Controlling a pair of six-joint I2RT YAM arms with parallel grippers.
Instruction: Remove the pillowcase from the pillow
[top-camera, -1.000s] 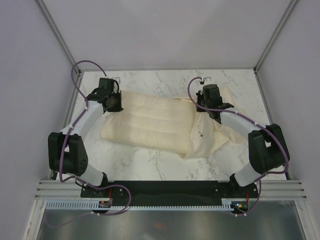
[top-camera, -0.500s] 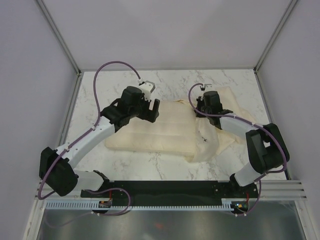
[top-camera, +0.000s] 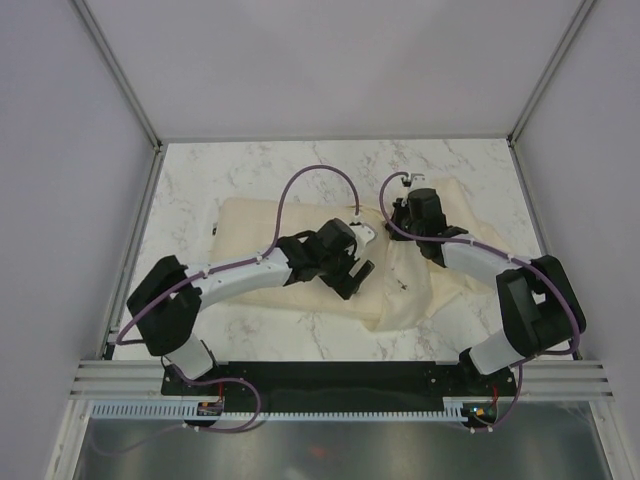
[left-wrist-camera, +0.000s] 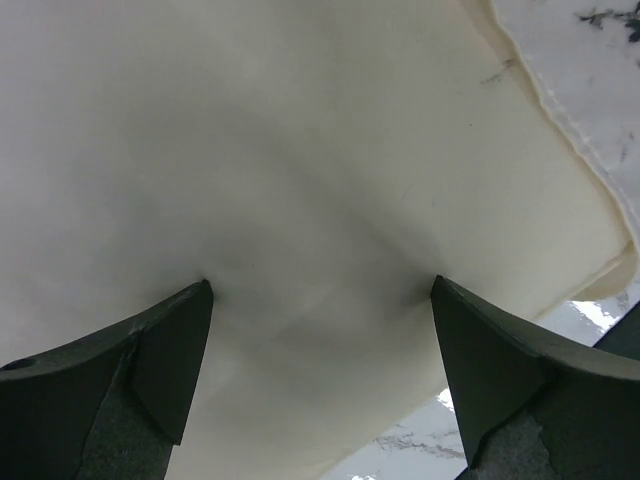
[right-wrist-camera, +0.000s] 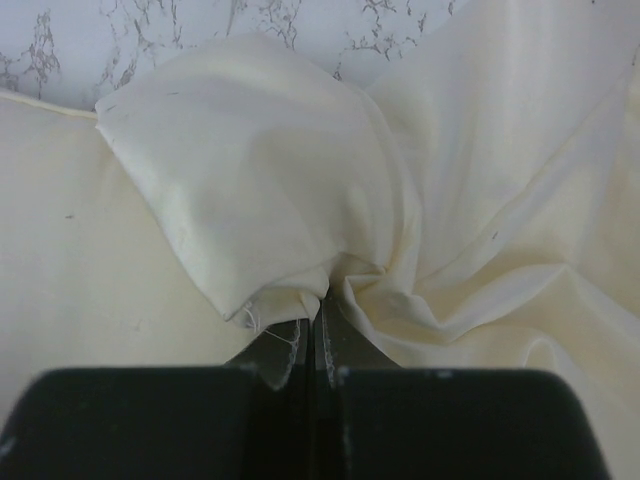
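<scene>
Left pincer (top-camera: 358, 272) rests on pillow (top-camera: 255, 225), right pincer (top-camera: 402, 208) on pillowcase (top-camera: 415, 295).

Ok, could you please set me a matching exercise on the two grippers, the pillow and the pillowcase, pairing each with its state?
Things:
1. left gripper
2. right gripper
3. pillow
4. pillowcase

States:
A. shut on bunched thin cloth
B. open, fingers wide apart
C. limp and folded, with a small dark mark
D. flat, thick and padded

Pairs: 1-B, 2-A, 3-D, 4-C.
</scene>
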